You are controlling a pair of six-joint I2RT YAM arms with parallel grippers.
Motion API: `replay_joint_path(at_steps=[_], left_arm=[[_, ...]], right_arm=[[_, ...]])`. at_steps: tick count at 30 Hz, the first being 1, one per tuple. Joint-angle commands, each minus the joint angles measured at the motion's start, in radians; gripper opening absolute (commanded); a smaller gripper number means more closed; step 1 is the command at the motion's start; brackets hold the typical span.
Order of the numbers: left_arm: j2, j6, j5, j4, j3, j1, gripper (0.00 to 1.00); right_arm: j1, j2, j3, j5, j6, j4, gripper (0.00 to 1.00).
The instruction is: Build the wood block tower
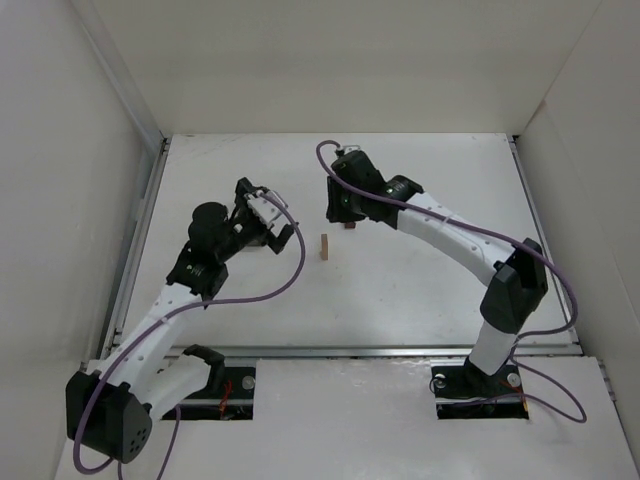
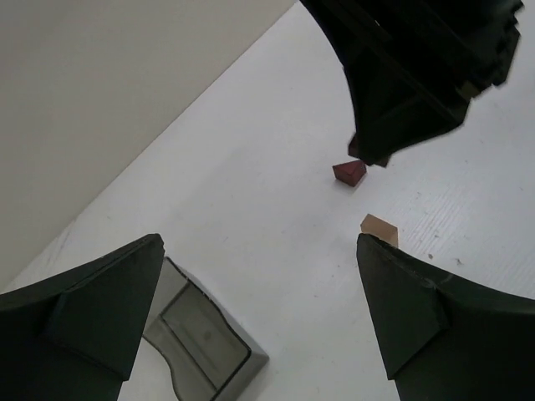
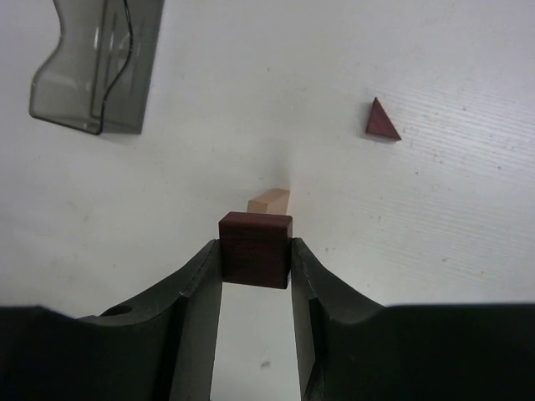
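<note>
Closest to the lens on the right wrist cam is a dark reddish-brown block (image 3: 256, 242), squarish, pinched by its sides between the two fingers of the right gripper (image 3: 255, 261). Looks like a solid, level hold, with the block's top edge poking out just past the fingertips.

Just beyond it, and lower down, is the tan piece (image 3: 269, 200). It's standing upright on the table (image 1: 430, 280), so its long axis is vertical and the only landing spot is that small top face. From overhead the tan piece (image 1: 325, 247) sits between the two grippers, a bit nearer the bases and slightly left of the right gripper, which is clearly the closer one. So I'd guess the move is a short shift toward near-left, then straight down. The target is skinny enough that an off-centre drop would probably tip it.

Off to the far right there's a small triangular piece (image 3: 381, 121) in the same dark red, lying flat, apart from everything else.

The left gripper (image 2: 259, 242) is spread wide and holding nothing, hovering over a dark see-through bin (image 2: 205, 338) on the left side.
</note>
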State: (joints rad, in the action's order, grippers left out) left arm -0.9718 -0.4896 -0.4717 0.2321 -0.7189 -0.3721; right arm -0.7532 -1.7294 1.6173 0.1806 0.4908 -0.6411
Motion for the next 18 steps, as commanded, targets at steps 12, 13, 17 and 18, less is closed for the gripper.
replay_joint_path(at_steps=[12,13,17,18], left_arm=[[0.081,0.270,0.404,0.050,0.101,0.004,1.00],[0.081,0.270,0.404,0.050,0.101,0.004,1.00],[0.081,0.279,0.404,0.072,0.119,0.004,1.00],[0.090,0.279,0.404,0.072,0.130,0.004,1.00]], right_arm=[[-0.086,-0.139,0.144,0.039,0.077,-0.127,0.00],[-0.096,-0.165,0.154,0.039,0.087,-0.138,0.00],[-0.107,-0.200,0.176,0.075,0.129,-0.183,0.00],[-0.107,-0.200,0.176,0.086,0.141,-0.183,0.00]])
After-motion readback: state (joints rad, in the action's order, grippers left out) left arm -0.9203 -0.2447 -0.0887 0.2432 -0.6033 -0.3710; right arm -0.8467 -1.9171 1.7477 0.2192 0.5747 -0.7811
